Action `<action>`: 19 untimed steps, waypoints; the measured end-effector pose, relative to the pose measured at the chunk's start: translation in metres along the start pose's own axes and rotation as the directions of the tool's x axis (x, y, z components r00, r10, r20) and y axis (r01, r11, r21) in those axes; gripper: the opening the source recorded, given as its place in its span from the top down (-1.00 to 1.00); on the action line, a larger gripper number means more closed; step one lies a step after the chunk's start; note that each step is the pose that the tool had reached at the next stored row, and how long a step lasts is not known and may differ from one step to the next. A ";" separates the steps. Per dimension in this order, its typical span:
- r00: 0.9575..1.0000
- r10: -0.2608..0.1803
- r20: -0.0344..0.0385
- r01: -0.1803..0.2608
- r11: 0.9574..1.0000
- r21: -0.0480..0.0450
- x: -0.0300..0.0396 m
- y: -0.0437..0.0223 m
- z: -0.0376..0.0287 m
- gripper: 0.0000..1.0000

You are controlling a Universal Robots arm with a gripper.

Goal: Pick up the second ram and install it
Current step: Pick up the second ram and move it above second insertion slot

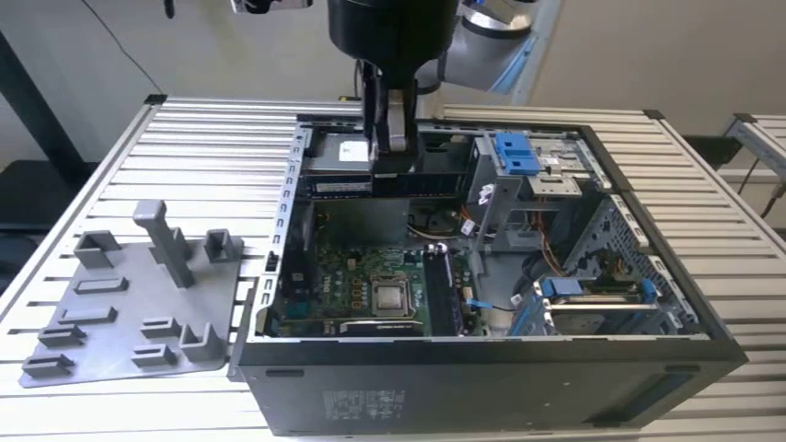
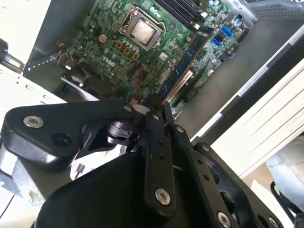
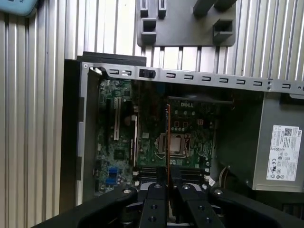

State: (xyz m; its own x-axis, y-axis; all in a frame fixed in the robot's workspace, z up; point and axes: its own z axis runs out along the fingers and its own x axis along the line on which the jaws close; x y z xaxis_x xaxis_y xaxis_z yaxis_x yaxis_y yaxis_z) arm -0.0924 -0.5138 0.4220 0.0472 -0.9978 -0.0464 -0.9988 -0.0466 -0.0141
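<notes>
Dark and thin, the second ram [image 1: 436,183] hung level in the gripper [image 1: 392,166] above the far side of the open computer case [image 1: 491,378], which stood in the middle of the slatted metal bench [image 1: 209,138]. The grey fixture plate [image 1: 110,313] lay by the bench edge at the exterior view's left, right beside the case. The fingers [image 1: 390,129] were closed on the second ram at about mid-length, pinching its two flat faces near the upper long edge, so both ends stuck out free to either side. In the first wrist view the second ram [image 3: 168,135] showed edge-on as a fine line running out from the gripper [image 3: 168,181] over the green motherboard [image 3: 142,142], with the black memory slots [image 3: 152,170] lying below and not touching it, so it was not yet seated. The part looked very light and stiff along its length, though probably brittle if twisted or bent across the flat. Its faces, with their row of chips and pale label, seemed to offer fair friction. The contact edge on the lower side was best left untouched. A central pinch on the faces, as seen here, appeared the sound hold, since it kept the board balanced and left the lower edge clear
</notes>
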 end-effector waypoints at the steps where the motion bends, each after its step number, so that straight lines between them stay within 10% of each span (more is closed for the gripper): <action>1: 1.000 0.000 0.000 0.000 1.000 0.000 0.0001 -0.0027 0.0000 0.72; 19: 1.000 0.000 0.000 0.000 1.000 0.000 0.0019 -0.0403 0.0005 0.72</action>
State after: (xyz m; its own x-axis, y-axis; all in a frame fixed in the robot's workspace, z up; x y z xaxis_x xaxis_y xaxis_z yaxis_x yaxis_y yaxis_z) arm -0.0521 -0.5138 0.4220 0.0472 -0.9978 -0.0464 -0.9988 -0.0466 -0.0141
